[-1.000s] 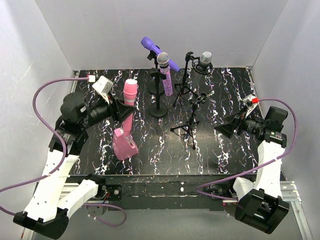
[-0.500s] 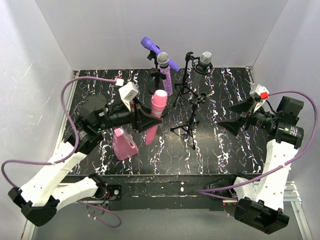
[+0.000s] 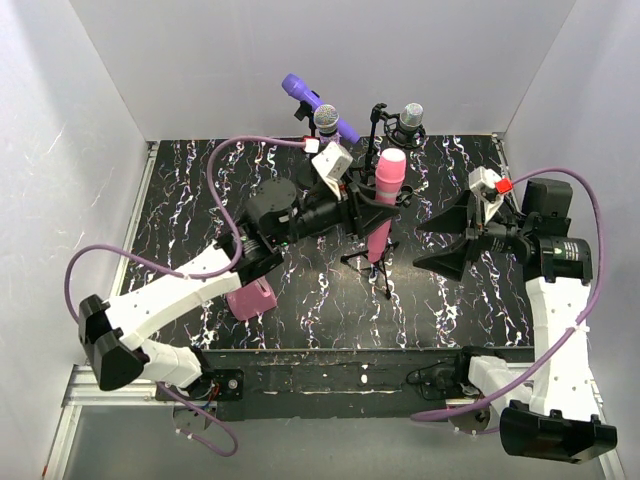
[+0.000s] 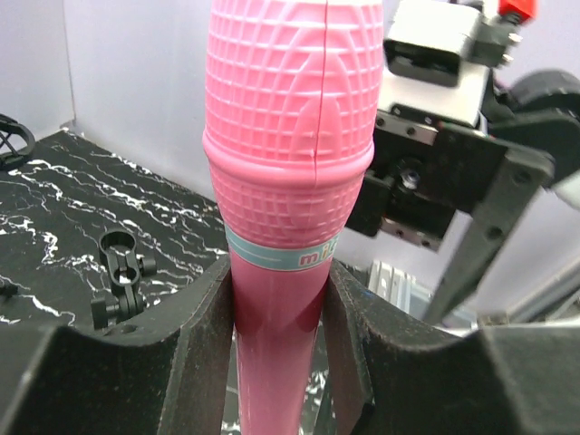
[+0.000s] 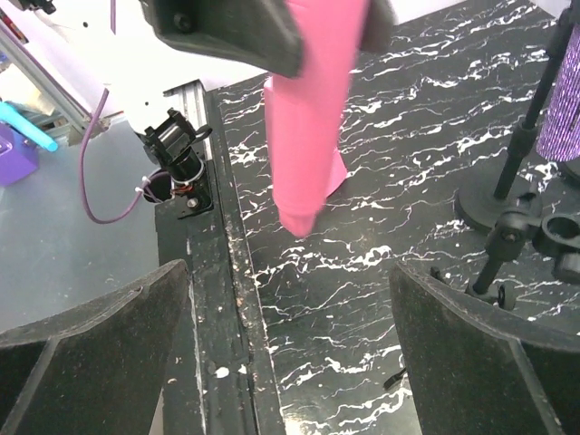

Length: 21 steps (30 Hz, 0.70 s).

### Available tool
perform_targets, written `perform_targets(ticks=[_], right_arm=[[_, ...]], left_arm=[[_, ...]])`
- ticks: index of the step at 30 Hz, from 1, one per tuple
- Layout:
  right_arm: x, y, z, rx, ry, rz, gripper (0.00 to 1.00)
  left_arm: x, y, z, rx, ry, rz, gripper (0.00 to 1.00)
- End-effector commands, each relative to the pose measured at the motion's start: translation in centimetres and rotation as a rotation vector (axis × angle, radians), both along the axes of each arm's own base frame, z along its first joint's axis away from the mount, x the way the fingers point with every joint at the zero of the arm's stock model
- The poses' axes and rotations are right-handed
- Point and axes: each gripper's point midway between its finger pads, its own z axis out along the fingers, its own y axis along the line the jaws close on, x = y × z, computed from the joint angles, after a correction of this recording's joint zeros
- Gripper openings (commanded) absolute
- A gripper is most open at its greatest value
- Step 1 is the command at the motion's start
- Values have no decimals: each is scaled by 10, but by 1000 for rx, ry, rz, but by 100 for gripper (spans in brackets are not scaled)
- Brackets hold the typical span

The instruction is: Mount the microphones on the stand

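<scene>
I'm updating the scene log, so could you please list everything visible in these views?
pink microphone: one, pink, mid-table, held head up off the surface
plain purple microphone: one, purple, back left, tilted
glittery purple microphone: one, purple with a silver mesh head, back, mostly hidden behind the left arm
silver-grey microphone: one, silver-grey, back, right of centre
empty stand: one, black, mid-table beside the pink microphone, nothing in its clip
pink block: one, pink, near left of the table
table: one, black with white marbling
left gripper: one, black, closed on the pink microphone
right gripper: one, black, open, right of the stand
</scene>
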Motion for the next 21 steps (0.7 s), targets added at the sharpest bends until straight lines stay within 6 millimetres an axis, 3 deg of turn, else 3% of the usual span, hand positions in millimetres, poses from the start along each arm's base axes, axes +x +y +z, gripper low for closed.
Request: perform_targets(ticks=[1, 9, 21], right_arm=[[13, 6, 15, -11, -61, -1, 98], [45, 12, 18, 10, -36, -41, 97], [38, 26, 28, 67, 39, 50, 88]], left_arm=[[14, -2, 64, -231, -52, 101, 0], [15, -30, 70, -302, -45, 103, 0], [16, -52, 58, -291, -27, 88, 0]])
